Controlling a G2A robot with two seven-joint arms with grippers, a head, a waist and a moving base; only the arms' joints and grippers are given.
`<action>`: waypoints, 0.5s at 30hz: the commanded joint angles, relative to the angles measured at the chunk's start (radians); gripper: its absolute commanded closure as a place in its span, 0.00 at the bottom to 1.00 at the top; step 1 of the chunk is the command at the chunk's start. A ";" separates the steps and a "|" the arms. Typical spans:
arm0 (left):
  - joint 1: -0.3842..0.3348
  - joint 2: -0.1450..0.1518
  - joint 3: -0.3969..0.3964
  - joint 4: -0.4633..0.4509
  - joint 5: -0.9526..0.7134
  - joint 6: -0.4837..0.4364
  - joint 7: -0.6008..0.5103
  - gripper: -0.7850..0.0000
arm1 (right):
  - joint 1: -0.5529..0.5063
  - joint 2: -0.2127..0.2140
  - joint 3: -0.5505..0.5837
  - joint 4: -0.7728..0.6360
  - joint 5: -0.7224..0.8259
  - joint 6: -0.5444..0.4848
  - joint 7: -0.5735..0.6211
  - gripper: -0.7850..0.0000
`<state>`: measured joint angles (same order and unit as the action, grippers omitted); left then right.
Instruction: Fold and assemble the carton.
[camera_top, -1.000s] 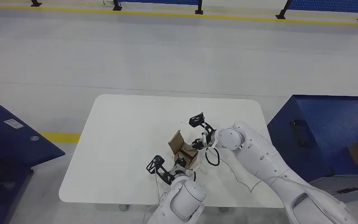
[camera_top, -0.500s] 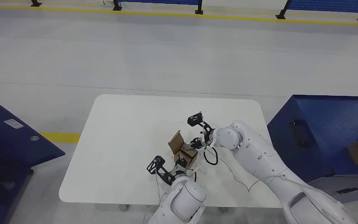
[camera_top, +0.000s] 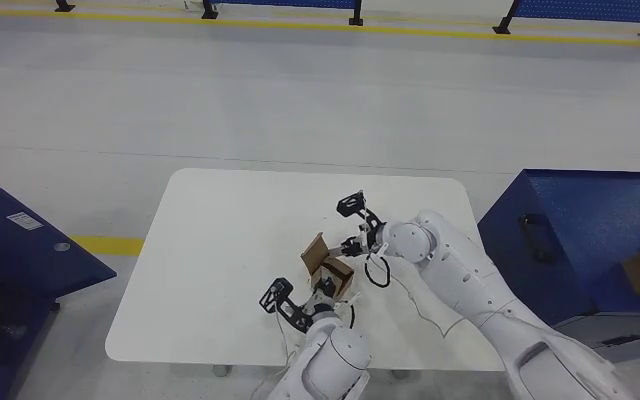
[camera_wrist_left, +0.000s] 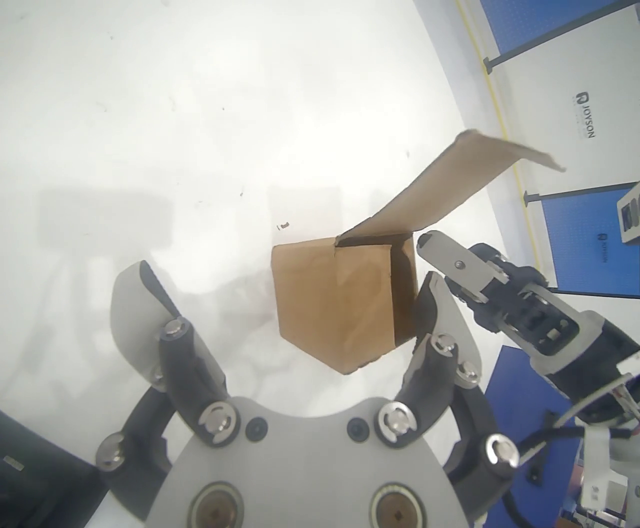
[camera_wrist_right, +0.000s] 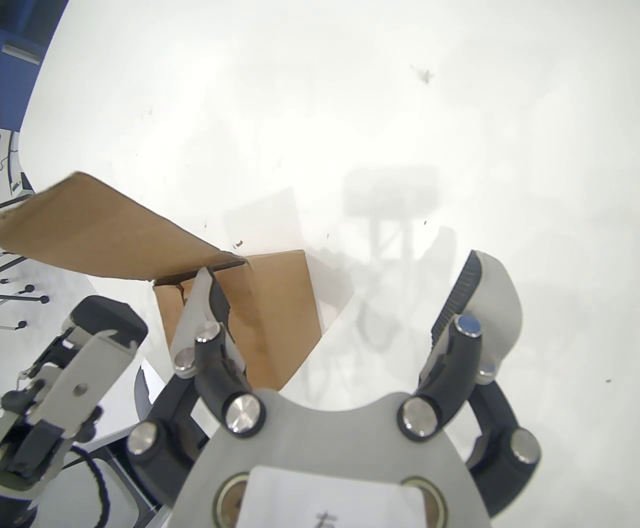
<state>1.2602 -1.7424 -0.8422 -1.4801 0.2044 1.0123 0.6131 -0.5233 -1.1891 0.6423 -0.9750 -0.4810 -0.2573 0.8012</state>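
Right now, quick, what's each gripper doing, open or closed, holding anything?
Left gripper: open, holding nothing, one finger beside the carton.
Right gripper: open, holding nothing, one finger at the carton's top.

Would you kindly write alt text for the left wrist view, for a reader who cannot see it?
A small brown carton stands on the white table with one flap raised, just ahead of the left gripper, whose jaws are spread wide. The right gripper is beside it, one jaw at its open edge.

Carton plain brown; table white with dark specks.
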 joint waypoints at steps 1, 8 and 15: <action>0.026 0.010 -0.026 -0.037 0.012 0.000 0.020 0.00 | -0.007 0.007 0.026 -0.012 0.022 -0.031 -0.007 0.00; 0.010 0.010 -0.208 -0.055 0.009 0.000 -0.003 0.00 | -0.091 0.084 0.203 -0.065 0.154 -0.247 0.094 0.00; -0.098 0.001 -0.210 0.062 0.048 0.000 -0.118 0.00 | -0.243 0.170 0.344 -0.243 0.177 -0.382 0.319 0.00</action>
<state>1.1722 -1.7408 -1.0541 -1.4298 0.2451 1.0123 0.5133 -0.7423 -1.0293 0.9692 -1.1879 -0.3074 -0.6259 1.0830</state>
